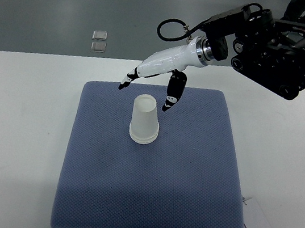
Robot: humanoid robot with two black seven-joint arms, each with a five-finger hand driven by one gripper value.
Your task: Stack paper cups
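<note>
A white paper cup (144, 119) stands upside down on the blue mat (144, 204), a little left of its middle. It may be more than one cup nested; I cannot tell. My right hand (146, 95) comes in from the upper right and hovers just behind the cup. Its fingers (129, 80) are spread and the thumb (172, 97) hangs down. It holds nothing and does not touch the cup. The left arm is out of view.
The mat lies on a white table (18, 128). Two small clear squares (99, 40) lie on the grey floor beyond the table's far edge. A white paper tag (259, 224) sits at the mat's front right corner.
</note>
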